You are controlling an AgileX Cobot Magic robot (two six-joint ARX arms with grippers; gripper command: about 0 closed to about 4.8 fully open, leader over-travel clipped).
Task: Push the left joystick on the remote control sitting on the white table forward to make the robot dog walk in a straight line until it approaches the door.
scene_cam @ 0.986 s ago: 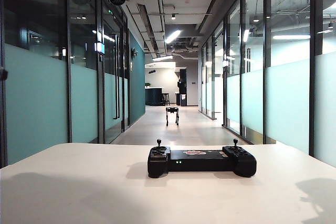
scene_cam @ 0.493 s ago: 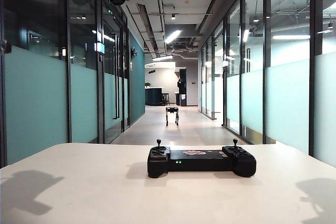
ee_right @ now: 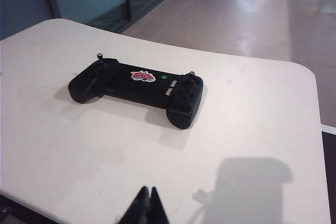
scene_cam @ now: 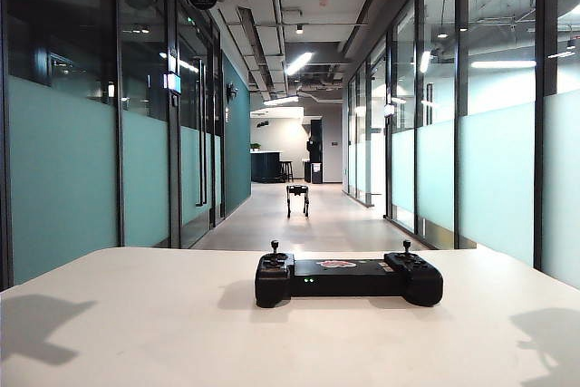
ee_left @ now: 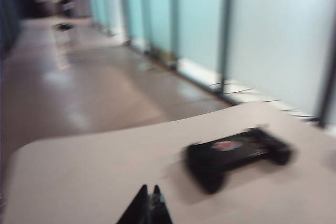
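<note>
The black remote control (scene_cam: 349, 279) lies on the white table (scene_cam: 136, 333), its left joystick (scene_cam: 274, 248) standing upright and untouched. Far down the corridor stands the robot dog (scene_cam: 297, 195). Neither gripper shows in the exterior view. In the blurred left wrist view my left gripper (ee_left: 149, 190) is shut and empty, well short of the remote control (ee_left: 236, 156). My right gripper (ee_right: 148, 190) is also shut and empty, hanging over bare table in front of the remote control (ee_right: 137, 90); the left joystick (ee_right: 99, 56) sits on its far end.
Glass partition walls line both sides of the corridor (scene_cam: 317, 224). The twin stick (scene_cam: 406, 247) rises from the remote's right end. Arm shadows fall on the table at the left (scene_cam: 36, 324) and right (scene_cam: 544, 328). The table's rounded far edge (ee_right: 220, 56) lies behind the remote.
A dark part of the left arm at the exterior view's left edge rose and left the view, and its shadow on the table shrank toward the left. Remote and robot dog stayed put.
</note>
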